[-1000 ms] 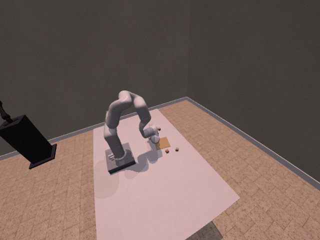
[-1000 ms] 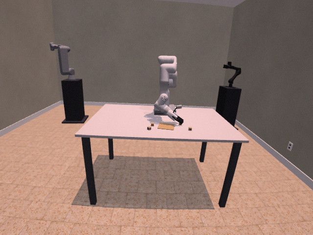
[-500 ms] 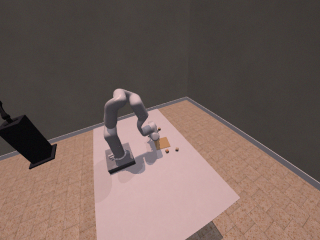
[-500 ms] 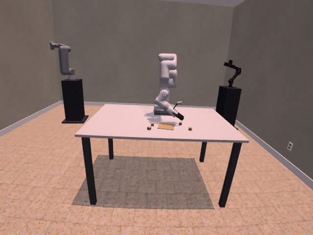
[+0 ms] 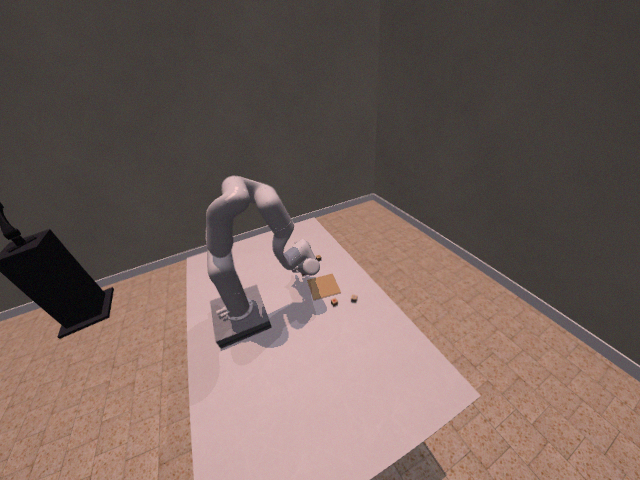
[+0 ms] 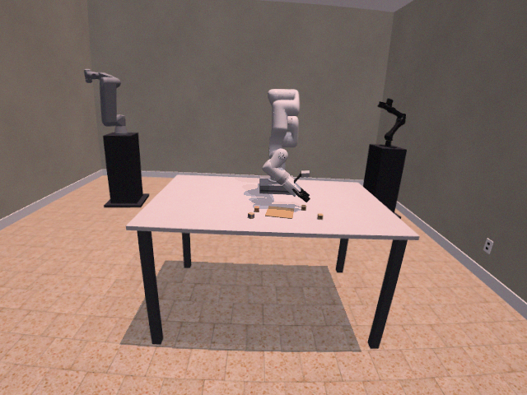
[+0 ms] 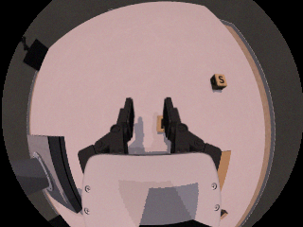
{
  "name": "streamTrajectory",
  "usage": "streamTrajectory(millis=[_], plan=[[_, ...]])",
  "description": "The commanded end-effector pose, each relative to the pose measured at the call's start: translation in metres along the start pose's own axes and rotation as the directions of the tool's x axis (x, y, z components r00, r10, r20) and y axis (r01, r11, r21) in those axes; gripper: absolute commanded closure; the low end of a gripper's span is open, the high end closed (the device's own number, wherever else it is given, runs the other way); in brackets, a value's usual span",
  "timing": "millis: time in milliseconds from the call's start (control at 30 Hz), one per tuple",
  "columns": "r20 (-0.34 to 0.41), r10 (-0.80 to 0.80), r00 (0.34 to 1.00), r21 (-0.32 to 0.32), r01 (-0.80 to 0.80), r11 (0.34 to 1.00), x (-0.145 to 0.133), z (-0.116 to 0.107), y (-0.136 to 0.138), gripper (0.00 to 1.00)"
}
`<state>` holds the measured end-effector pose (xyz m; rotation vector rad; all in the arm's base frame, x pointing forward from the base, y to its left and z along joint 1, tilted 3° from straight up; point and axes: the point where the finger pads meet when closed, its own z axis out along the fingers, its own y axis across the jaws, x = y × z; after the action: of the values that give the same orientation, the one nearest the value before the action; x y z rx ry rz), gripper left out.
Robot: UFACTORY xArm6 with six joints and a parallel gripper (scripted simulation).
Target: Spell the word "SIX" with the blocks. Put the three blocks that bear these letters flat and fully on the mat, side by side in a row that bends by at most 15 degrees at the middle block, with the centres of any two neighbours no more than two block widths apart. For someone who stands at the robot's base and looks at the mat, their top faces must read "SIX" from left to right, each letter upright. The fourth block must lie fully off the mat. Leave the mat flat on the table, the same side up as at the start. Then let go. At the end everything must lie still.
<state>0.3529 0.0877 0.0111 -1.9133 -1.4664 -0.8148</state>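
- The tan wooden cube block with a dark "S" on its face (image 5: 318, 257) (image 6: 319, 216) (image 7: 219, 81) sits on the white table (image 5: 320, 387) (image 6: 204, 212) (image 7: 142, 57), off the mat and well apart from it.
- A second tan-and-dark cube block (image 6: 303, 207) (image 7: 159, 124) also sits on the table, nearer the mat than the S block. In my wrist view one finger partly covers it, and I can't read its letter.
- On the mat's opposite side lie two more small wooden cubes, the one closer to the base (image 5: 334, 301) (image 6: 256, 209) and the one farther out (image 5: 354, 298) (image 6: 251, 215). They stand apart, both off the mat; their letters are too small for me to make out.
- The flat, orange-tan square mat (image 5: 325, 286) (image 6: 279, 212) (image 7: 224, 165) lies on the table between the two pairs, with no block on it, so no part of the word is laid out.
- My black two-fingered gripper (image 6: 306, 198) (image 7: 148, 106) is partway open, its fingers apart with nothing held. It hangs above the table, tilted, near the second block.
- The white six-joint arm (image 5: 219, 232) (image 6: 278, 114) arches from its grey base plate (image 5: 219, 342) (image 6: 264, 189) toward the blocks.
- Away from the table, a black robot arm (image 6: 396, 125) stands on a black pedestal (image 5: 54, 284) (image 6: 383, 174).

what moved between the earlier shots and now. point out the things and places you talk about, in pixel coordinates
The gripper (image 6: 307, 197) (image 7: 148, 106) has risen up and back toward the robot's base, away from the nearby block (image 6: 303, 207) (image 7: 159, 124). Nothing shows between its fingers. The mat (image 5: 328, 285) (image 6: 279, 212) (image 7: 223, 167) and the blocks show no visible shift, all four still off the mat.
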Motion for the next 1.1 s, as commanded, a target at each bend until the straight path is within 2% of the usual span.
streamTrajectory(millis=[0, 100, 167, 233, 500, 667, 733, 800, 1067], plan=[[0.096, 0.034, 0.995, 0.09, -0.042, 0.995, -0.002, 0.002, -0.013, 0.58], [0.158, 0.045, 0.986, 0.125, -0.065, 0.99, -0.005, 0.001, -0.019, 0.58], [0.158, 0.045, 0.986, 0.125, -0.065, 0.99, -0.005, 0.001, -0.019, 0.58], [0.237, 0.054, 0.97, 0.154, -0.092, 0.984, -0.008, 0.0, -0.024, 0.58], [0.409, 0.056, 0.911, 0.173, -0.138, 0.975, -0.013, -0.006, -0.029, 0.58], [0.514, 0.051, 0.856, 0.154, -0.151, 0.976, -0.014, -0.011, -0.026, 0.58], [0.514, 0.051, 0.856, 0.154, -0.151, 0.976, -0.014, -0.011, -0.026, 0.58], [0.583, 0.048, 0.811, 0.126, -0.149, 0.981, -0.012, -0.015, -0.022, 0.58], [0.7, 0.049, 0.713, 0.038, -0.106, 0.994, -0.001, -0.021, -0.008, 0.58]])
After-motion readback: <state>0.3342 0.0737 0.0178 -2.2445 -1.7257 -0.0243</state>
